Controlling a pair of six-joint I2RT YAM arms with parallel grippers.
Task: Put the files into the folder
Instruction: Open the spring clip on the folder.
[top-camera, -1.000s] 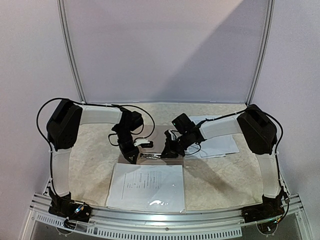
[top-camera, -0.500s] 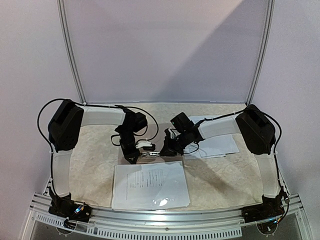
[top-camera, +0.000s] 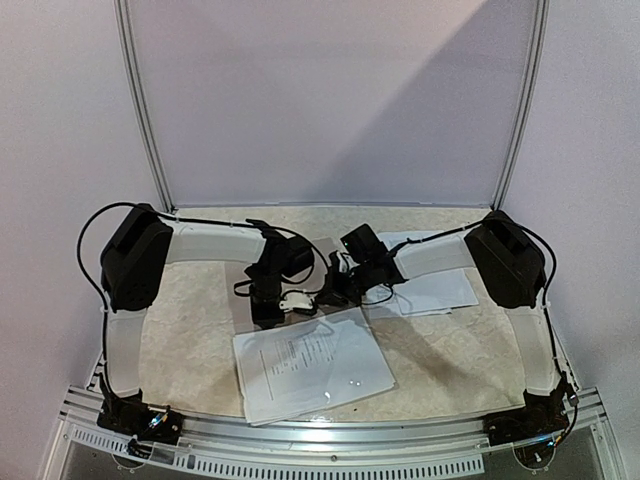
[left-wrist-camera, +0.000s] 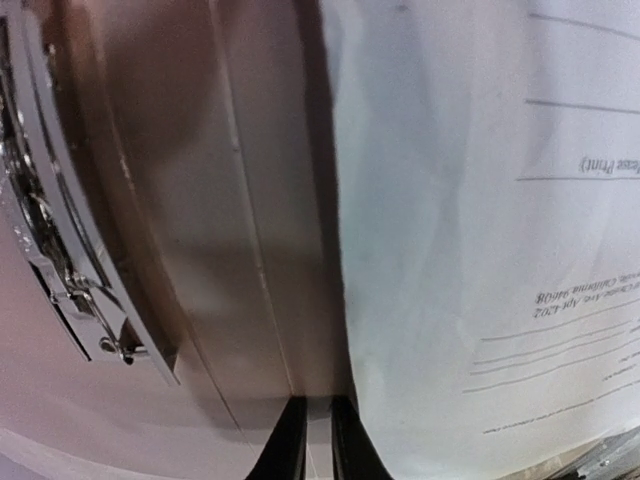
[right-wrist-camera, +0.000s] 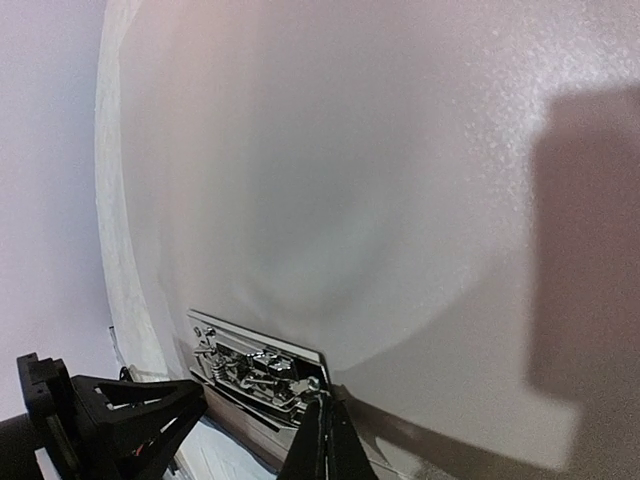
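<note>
Bench (top-camera: 190, 330): mottled beige top, metal rail at the bottom of the frame, pale lilac walls behind.

Folder (left-wrist-camera: 180, 200): taupe, open at frame centre, under both my wrists; metal clip (right-wrist-camera: 255, 370) inside it.

Files (top-camera: 310, 365): sleeved printed sheets, lower centre, skewed, far edge at the folder. Loose sheets (top-camera: 440, 290) lie at right, under my right arm.

Left fingers (left-wrist-camera: 296, 450): nearly together at the sheet's edge; whether they pinch it I cannot tell.

Right fingers (right-wrist-camera: 322, 445): pressed together, tips at the clip.

Change: a second ago the files lay square; now the stack is turned, its right side further up the frame. My left wrist is nearer centre.
</note>
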